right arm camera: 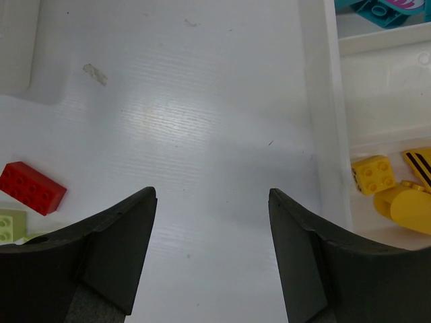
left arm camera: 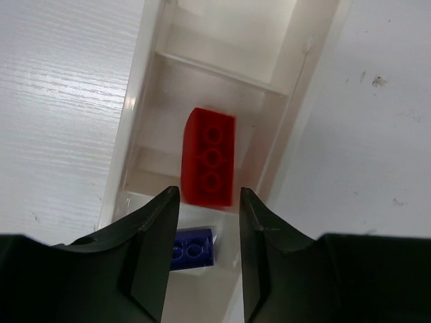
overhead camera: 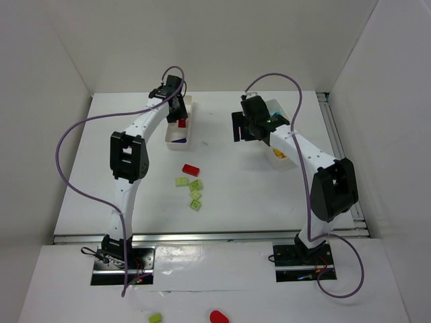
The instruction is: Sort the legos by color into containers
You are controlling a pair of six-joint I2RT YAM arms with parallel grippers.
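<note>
The legos are partly sorted. In the left tray a red brick lies in the middle compartment, and a dark blue brick lies in the compartment nearest the arm bases. The right tray, well to the right of the left tray, holds yellow pieces and cyan ones in separate compartments.

Left to do: a loose red brick and four light green bricks lie on the bench, just past the left tray's near end.

The left jaws hang over the left tray's middle compartment, parted a little. The red brick's near end sits right between their tips. It looks to be resting in the compartment, so I judge it released rather than grasped. The right jaws stand wide apart with nothing in them, over bare bench to the right of the left tray.
</note>
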